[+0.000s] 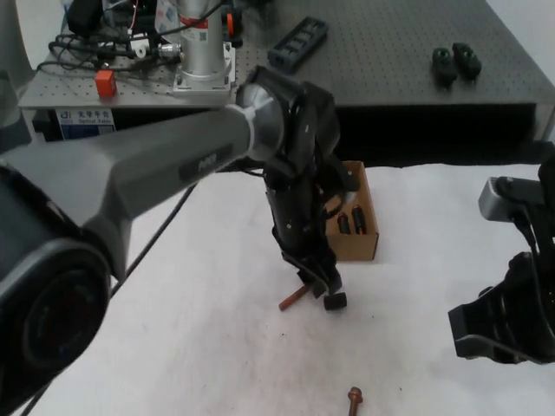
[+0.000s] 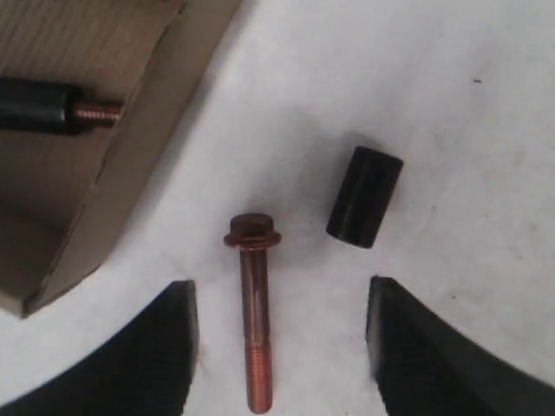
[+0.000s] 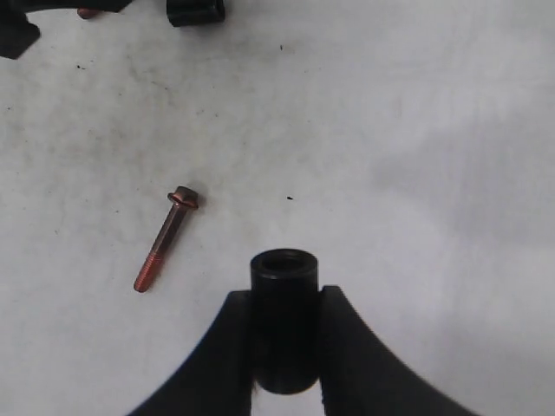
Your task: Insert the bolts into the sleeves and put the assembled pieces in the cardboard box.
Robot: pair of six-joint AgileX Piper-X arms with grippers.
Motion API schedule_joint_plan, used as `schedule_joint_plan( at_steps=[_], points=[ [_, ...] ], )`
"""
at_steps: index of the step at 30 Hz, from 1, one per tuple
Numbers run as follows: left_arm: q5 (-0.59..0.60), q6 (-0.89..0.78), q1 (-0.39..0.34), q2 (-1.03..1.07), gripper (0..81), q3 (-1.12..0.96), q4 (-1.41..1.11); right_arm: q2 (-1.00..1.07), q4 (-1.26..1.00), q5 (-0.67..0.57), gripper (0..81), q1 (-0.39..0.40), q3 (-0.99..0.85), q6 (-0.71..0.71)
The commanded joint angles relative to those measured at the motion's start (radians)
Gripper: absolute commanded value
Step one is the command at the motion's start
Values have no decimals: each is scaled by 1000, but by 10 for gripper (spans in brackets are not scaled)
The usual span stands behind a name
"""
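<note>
My left gripper (image 2: 282,347) hangs open low over the white cloth, its fingers either side of a copper bolt (image 2: 254,312) lying flat. A loose black sleeve (image 2: 364,197) lies just beside that bolt. In the high view the left gripper (image 1: 316,290) stands in front of the cardboard box (image 1: 368,247), with the bolt (image 1: 293,301) and sleeve (image 1: 335,302) at its tips. The box (image 2: 130,147) holds assembled pieces (image 2: 43,108). My right gripper (image 3: 284,299) is shut on a black sleeve (image 3: 284,321), bore facing outward. A second bolt (image 3: 166,238) lies on the cloth near it, also at the front (image 1: 354,399).
Behind the cloth stands a perforated metal bench (image 1: 390,43) with a black tray (image 1: 297,43), two black parts (image 1: 455,62), an orange block (image 1: 105,82) and cables. The right arm (image 1: 512,321) is at the right edge. Bare cloth lies at front left.
</note>
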Motion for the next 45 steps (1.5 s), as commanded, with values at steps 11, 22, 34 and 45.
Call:
schedule_joint_plan(
  at_steps=[11,22,34,45],
  points=[
    [-26,-1,0,55,319,-16,-40,-8,-11,-18,3,-5,0,-3],
    [-24,-46,0,65,5,-34,-43,-8,-41,-22,3,-5,0,-3],
    [357,-474,91,-407,6,302,-327,-107,-313,-195,3,-2,23,35],
    [606,-1155,143,-881,6,960,-1369,-79,-900,-554,3,270,174,394]
  ],
)
